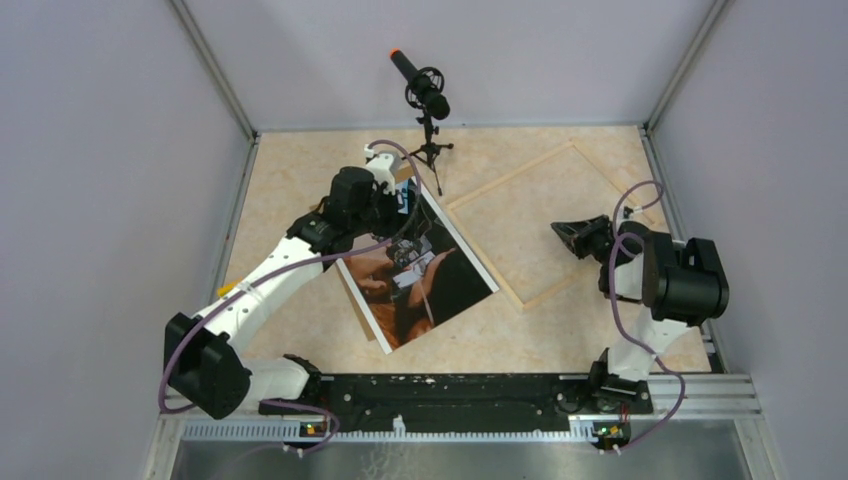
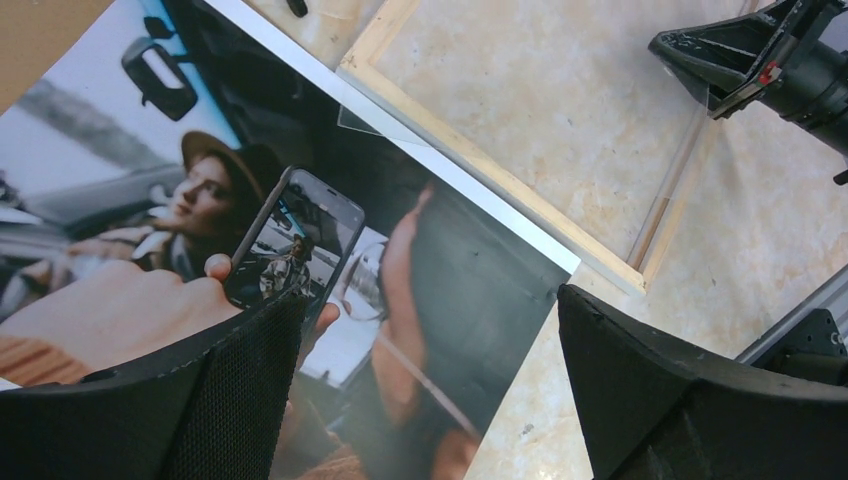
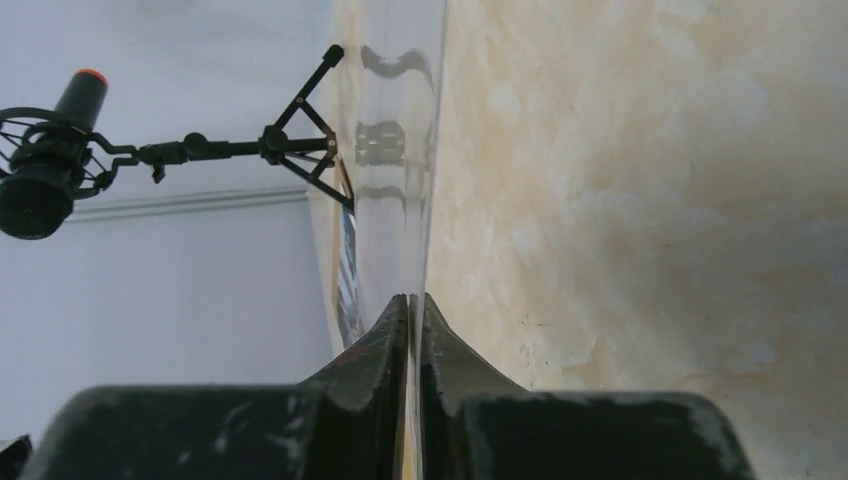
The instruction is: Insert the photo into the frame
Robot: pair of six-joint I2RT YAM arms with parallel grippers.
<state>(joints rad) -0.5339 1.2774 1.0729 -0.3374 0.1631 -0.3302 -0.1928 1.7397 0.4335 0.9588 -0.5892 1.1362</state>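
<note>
The photo (image 1: 425, 280) lies face up on the table, a dark print of people with a white margin; it fills the left part of the left wrist view (image 2: 300, 230). My left gripper (image 1: 398, 215) hovers over it, open, with nothing between its fingers (image 2: 428, 300). To the right lies the frame (image 1: 520, 180), a pale wood border (image 2: 500, 185) around bare table. My right gripper (image 1: 562, 232) is over the frame's middle. In the right wrist view it (image 3: 415, 297) is shut on the edge of a thin clear sheet (image 3: 405, 200), seen edge-on.
A microphone on a small tripod (image 1: 428, 100) stands at the back, between photo and frame. A plain brown board (image 2: 40, 40) sticks out from under the photo's left side. Grey walls close in the table, and a metal rail (image 1: 450, 390) runs along the near edge.
</note>
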